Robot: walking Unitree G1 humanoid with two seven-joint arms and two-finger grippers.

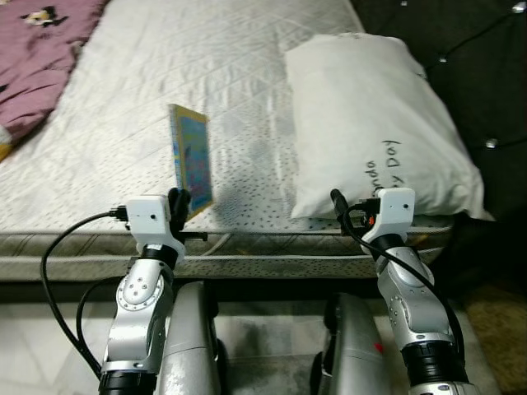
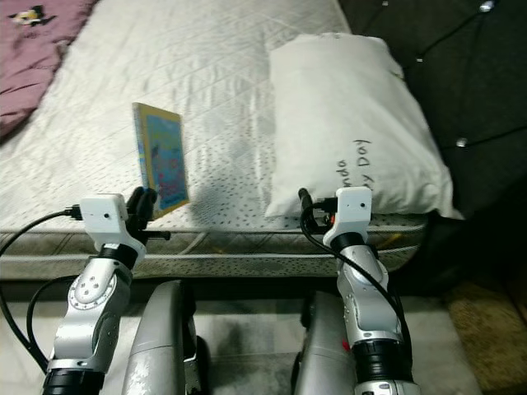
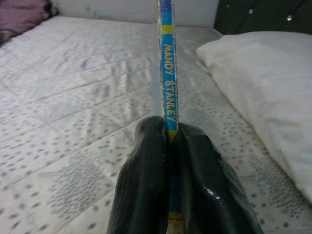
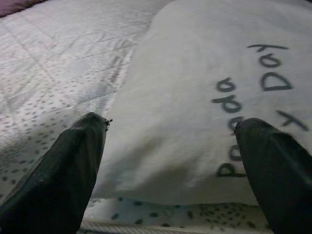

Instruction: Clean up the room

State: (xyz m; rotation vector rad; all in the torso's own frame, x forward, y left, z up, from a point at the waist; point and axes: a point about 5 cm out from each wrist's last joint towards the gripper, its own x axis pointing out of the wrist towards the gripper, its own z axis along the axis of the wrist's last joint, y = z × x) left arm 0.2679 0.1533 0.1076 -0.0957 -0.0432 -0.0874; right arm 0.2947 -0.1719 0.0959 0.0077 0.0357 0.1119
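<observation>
Left gripper (image 3: 170, 146) clamps book (image 1: 191, 159) upright above quilted mattress (image 1: 206, 74); right gripper (image 4: 170, 146) gapes at pillow (image 1: 375, 123).

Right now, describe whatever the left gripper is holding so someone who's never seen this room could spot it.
Start at the white quilted mattress with the white pillow on its right side. Above the mattress's near edge, left of the pillow, the left gripper pinches a thin blue and yellow picture book upright by its spine. It is the one colourful, hard-edged thing there; its spine reads "Mandy Stanley".
</observation>
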